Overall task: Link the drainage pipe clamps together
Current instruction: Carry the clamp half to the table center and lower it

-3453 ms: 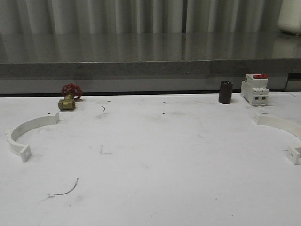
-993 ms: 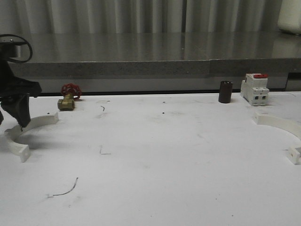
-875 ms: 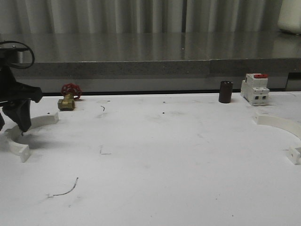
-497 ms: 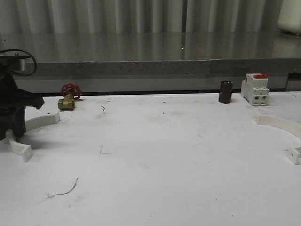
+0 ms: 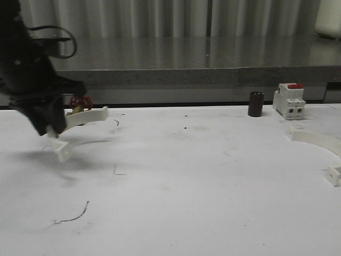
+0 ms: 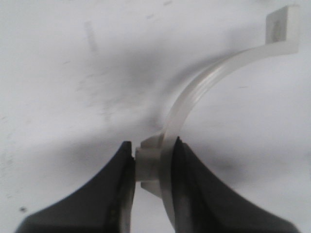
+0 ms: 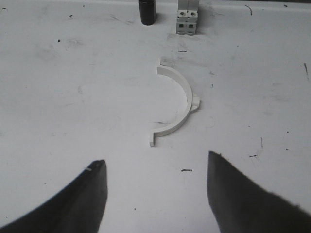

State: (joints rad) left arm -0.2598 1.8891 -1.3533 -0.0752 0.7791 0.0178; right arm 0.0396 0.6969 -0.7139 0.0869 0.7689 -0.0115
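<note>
1. Two white half-ring pipe clamps: one (image 5: 80,120) at the left of the front view, one (image 5: 319,144) at the right edge.
2. One white breaker (image 5: 288,101) with a red top, upper right.
3. One dark cylinder (image 5: 256,104) just left of it.
4. One brass valve (image 5: 78,104) with a red handwheel, upper left.
5. Two grippers: left (image 6: 153,165), right (image 7: 155,194).

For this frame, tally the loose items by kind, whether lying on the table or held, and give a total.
Pipe clamp halves: 2, one held by the left gripper at, one lying at
Brass valve with red handwheel: 1
Dark cylinder: 1
White breaker with red top: 1
Total: 5
</note>
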